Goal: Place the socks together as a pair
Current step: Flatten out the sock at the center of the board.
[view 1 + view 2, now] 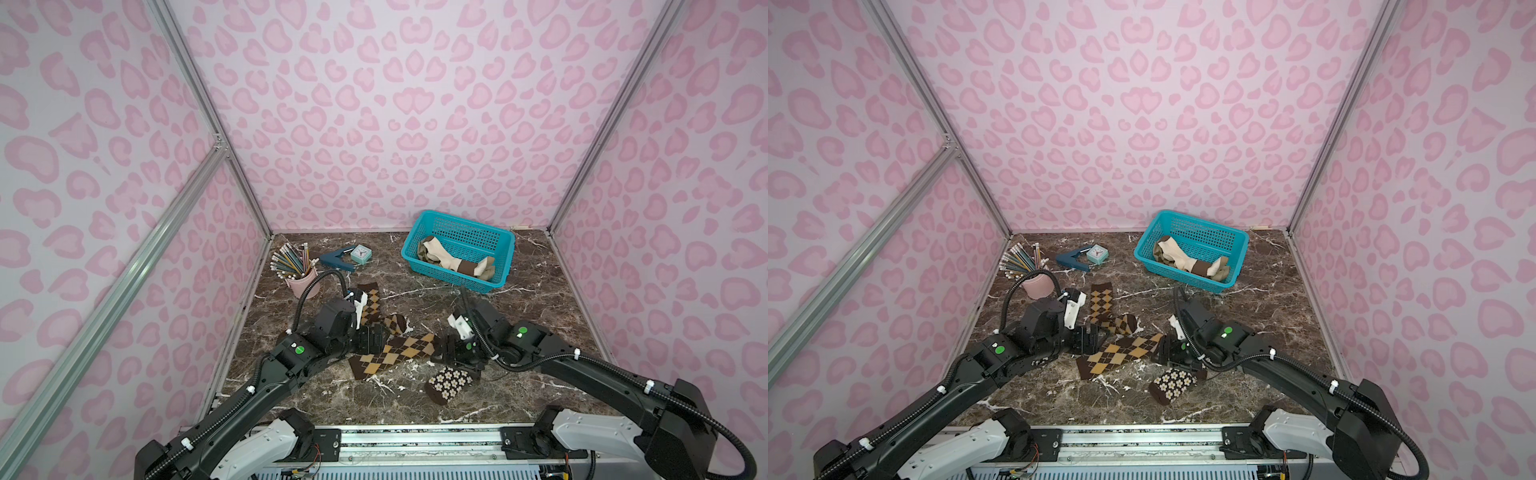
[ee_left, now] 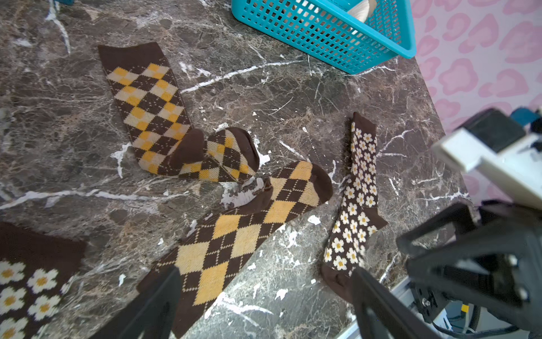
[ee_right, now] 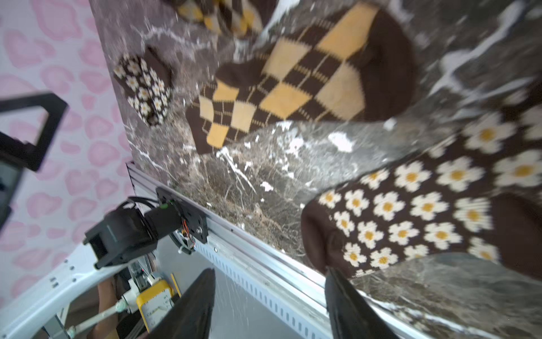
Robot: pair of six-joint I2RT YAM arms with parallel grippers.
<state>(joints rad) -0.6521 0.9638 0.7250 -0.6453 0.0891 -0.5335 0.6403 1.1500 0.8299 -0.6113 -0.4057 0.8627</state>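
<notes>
Left jaws: spread wide and empty; my left gripper [image 2: 264, 273] hangs over the cuff end of the big-diamond argyle sock [image 2: 234, 240].
Right jaws: apart, gripping nothing; my right gripper [image 3: 269, 271] hangs well above the far part of the right flowered sock [image 1: 451, 383], just beside the big-diamond sock's toe.
Left arm: reaches from near left to the middle, wrist turned rightward.
Right arm: reaches from near right, forearm swung left toward the middle.
Argyle socks: two, flat on the marble table [image 1: 519, 332]; the small-diamond argyle sock [image 1: 376, 303] lies farther and left, its toe near the other's heel.
Flowered socks: two, well apart; the left flowered sock [image 2: 26, 290] lies under my left arm.
Basket: one teal basket [image 1: 469, 237], far right, holding cream-and-brown socks [image 1: 440, 255]; I cannot count them.
Far left: one pink pencil cup [image 1: 305, 282], one blue stapler-like tool [image 1: 334, 258], one small clock [image 1: 360, 253].
</notes>
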